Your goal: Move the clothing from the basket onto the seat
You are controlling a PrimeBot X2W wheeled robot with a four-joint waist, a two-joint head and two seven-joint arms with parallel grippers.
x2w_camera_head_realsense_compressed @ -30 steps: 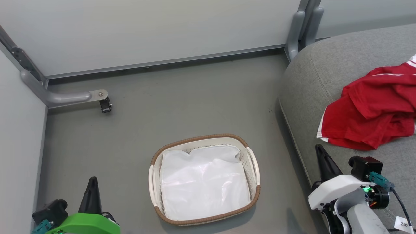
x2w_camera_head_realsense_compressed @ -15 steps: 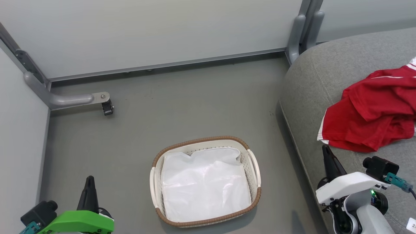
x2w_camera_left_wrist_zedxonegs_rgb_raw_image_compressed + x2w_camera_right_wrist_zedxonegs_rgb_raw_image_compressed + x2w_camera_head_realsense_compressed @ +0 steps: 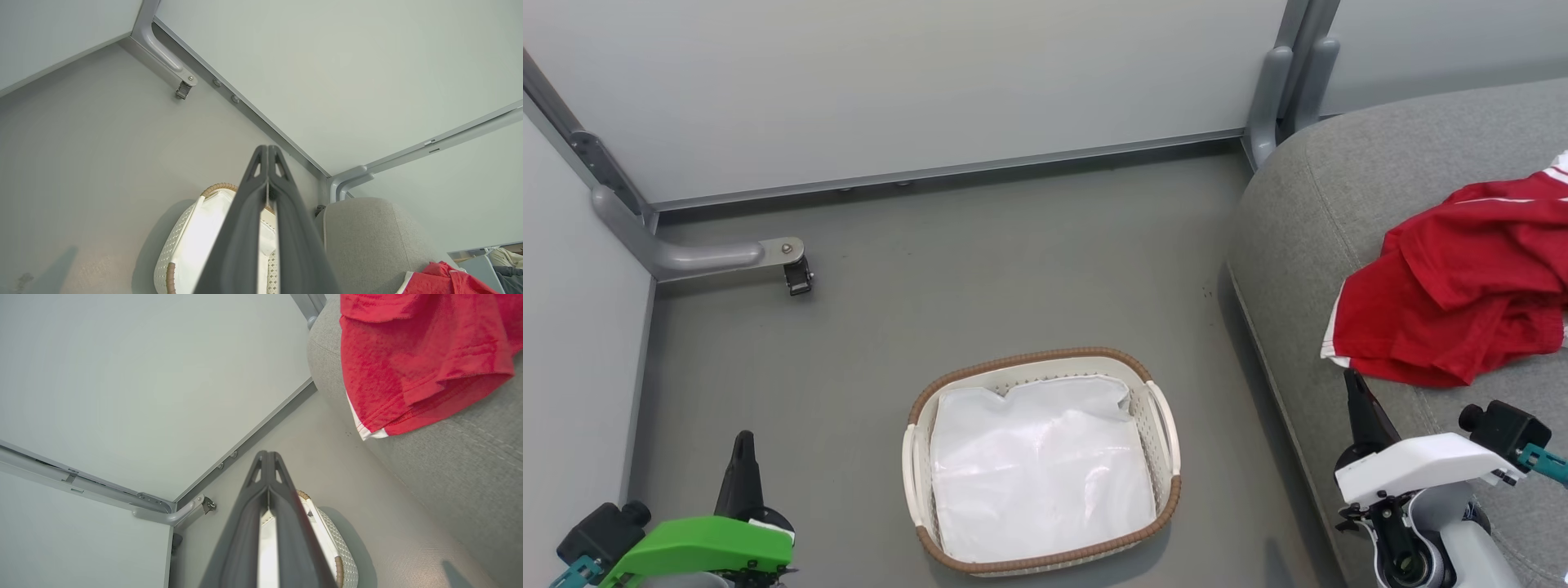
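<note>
The red clothing (image 3: 1462, 302) with white trim lies crumpled on the grey seat (image 3: 1307, 212) at the right; it also shows in the right wrist view (image 3: 408, 355). The cream basket (image 3: 1164, 425) with a brown rim stands on the floor at centre, holding only a plain white sheet (image 3: 1041, 474). My left gripper (image 3: 742, 445) is shut and empty at the lower left, left of the basket. My right gripper (image 3: 1354, 382) is shut and empty at the lower right, just below the clothing's edge. Each wrist view shows its own fingers pressed together, left (image 3: 267, 149) and right (image 3: 267, 454).
Pale grey partition walls (image 3: 931, 82) close the floor at the back and the left. A metal foot bracket (image 3: 784, 257) juts out at the back left, and a post base (image 3: 1274, 90) stands beside the seat's corner. Grey floor (image 3: 1013, 269) surrounds the basket.
The whole head view has shifted slightly, so the camera moved. Both grippers have moved slightly outward in it, staying shut. The clothing and basket lie as before.
</note>
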